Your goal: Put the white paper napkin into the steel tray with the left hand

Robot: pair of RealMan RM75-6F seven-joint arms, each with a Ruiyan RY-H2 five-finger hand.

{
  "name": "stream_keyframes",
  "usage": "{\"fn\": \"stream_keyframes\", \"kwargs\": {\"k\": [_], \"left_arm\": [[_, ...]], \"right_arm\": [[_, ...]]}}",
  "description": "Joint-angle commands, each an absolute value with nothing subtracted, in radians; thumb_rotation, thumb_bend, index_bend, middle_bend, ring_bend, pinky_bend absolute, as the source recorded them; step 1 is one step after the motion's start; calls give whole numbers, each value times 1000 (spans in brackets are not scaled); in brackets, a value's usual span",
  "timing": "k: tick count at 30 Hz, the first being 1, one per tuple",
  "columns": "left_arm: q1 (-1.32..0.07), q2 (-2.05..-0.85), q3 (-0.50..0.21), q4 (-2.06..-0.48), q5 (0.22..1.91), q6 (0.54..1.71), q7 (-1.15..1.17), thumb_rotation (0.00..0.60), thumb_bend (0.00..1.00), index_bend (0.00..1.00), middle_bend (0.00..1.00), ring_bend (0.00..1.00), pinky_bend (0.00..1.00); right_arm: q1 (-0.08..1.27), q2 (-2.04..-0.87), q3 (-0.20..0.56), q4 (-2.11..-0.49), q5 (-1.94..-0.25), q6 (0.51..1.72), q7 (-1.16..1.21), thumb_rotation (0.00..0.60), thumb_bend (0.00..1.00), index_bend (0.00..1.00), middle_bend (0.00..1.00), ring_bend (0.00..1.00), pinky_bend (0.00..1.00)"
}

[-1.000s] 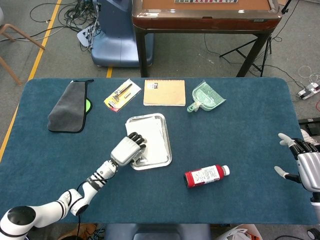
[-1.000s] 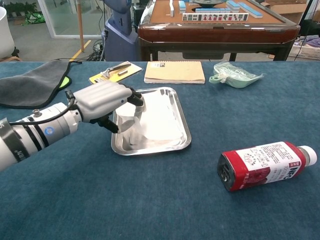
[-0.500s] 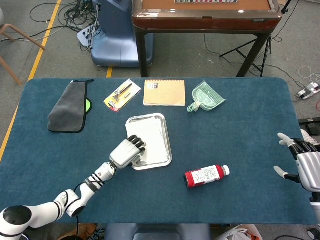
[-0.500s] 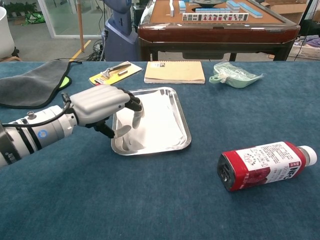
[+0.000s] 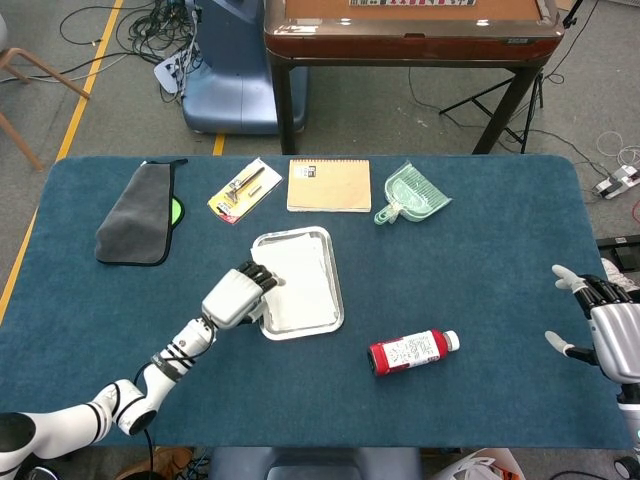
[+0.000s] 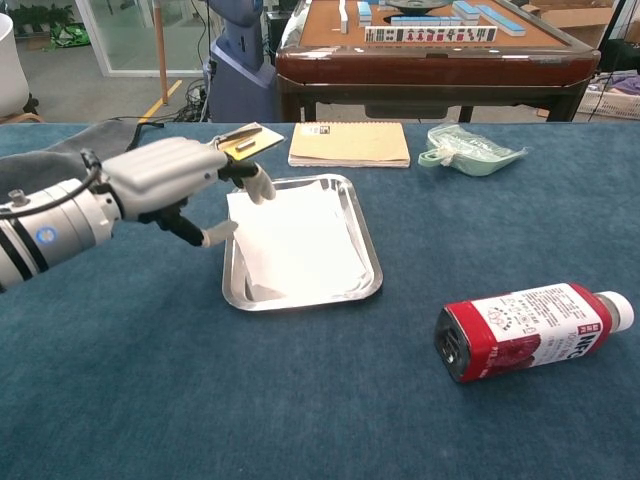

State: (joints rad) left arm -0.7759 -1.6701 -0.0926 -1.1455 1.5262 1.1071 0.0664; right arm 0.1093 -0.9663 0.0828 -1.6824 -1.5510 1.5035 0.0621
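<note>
Chest view, nearest item: red bottle (image 6: 530, 329) lying on its side on the blue desk (image 6: 300, 400). Left hand (image 6: 170, 185) hovers at the left edge of the steel tray (image 6: 300, 296), fingers spread, released, holding nothing. White paper napkin (image 6: 295, 240) lies flat inside the tray. Right hand (image 5: 605, 325) sits at the desk's right edge, fingers apart, released. Farther back: notebook (image 6: 350, 143), green dustpan (image 6: 470, 150), dark cloth (image 5: 135, 213). Versus 1.0 s ago, the left hand has withdrawn leftward off the napkin, which stays in the tray.
</note>
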Motion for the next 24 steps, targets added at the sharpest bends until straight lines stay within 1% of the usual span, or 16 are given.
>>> {"fn": "stream_keyframes", "kwargs": {"k": [1, 3, 4, 6, 7, 9, 11, 12, 13, 16, 19, 24], "left_arm": [[-777, -1632, -130, -1187, 1489, 1100, 90, 600, 395, 269, 608, 586, 605], [-786, -1605, -145, -1220, 1458, 1063, 104, 600, 395, 265, 836, 811, 856], [-792, -1593, -149, -1236, 1444, 1042, 111, 600, 395, 262, 905, 891, 935], [-805, -1568, -156, -1271, 1408, 988, 149, 600, 397, 257, 978, 976, 997], [-812, -1559, -157, -1286, 1390, 962, 172, 599, 403, 253, 995, 994, 1000], [-831, -1542, -160, -1317, 1337, 899, 248, 559, 423, 239, 1000, 1000, 1000], [-848, -1533, -165, -1340, 1283, 853, 319, 460, 442, 225, 1000, 1000, 1000], [-858, -1531, -169, -1354, 1243, 826, 360, 390, 451, 221, 1000, 1000, 1000], [-866, -1529, -172, -1364, 1210, 808, 391, 306, 459, 219, 1000, 1000, 1000], [-895, -1533, -173, -1376, 1113, 770, 494, 205, 467, 219, 1000, 1000, 1000], [-923, -1545, -168, -1373, 1018, 751, 581, 139, 470, 219, 1000, 1000, 1000], [-955, -1565, -163, -1366, 913, 756, 649, 128, 471, 218, 1000, 1000, 1000]], "right_arm": [[110, -967, 83, -1683, -1554, 1505, 62, 600, 106, 165, 323, 223, 313], [110, -967, 83, -1684, -1556, 1506, 62, 600, 106, 165, 323, 223, 313], [110, -966, 83, -1684, -1556, 1506, 62, 600, 106, 165, 323, 224, 313], [110, -966, 83, -1685, -1556, 1506, 62, 600, 105, 165, 323, 224, 313], [110, -966, 83, -1685, -1556, 1507, 62, 600, 105, 165, 323, 224, 313], [110, -966, 83, -1686, -1558, 1507, 63, 600, 105, 165, 323, 224, 313], [110, -966, 83, -1686, -1558, 1508, 63, 600, 106, 165, 323, 223, 313], [110, -966, 83, -1685, -1559, 1509, 64, 600, 106, 165, 323, 223, 313], [109, -966, 83, -1685, -1558, 1509, 64, 600, 106, 165, 323, 224, 313], [107, -965, 83, -1684, -1557, 1512, 66, 600, 106, 165, 323, 223, 313], [104, -964, 83, -1684, -1556, 1515, 68, 600, 106, 165, 323, 224, 313], [101, -964, 83, -1680, -1553, 1517, 73, 600, 106, 165, 323, 224, 313]]}}
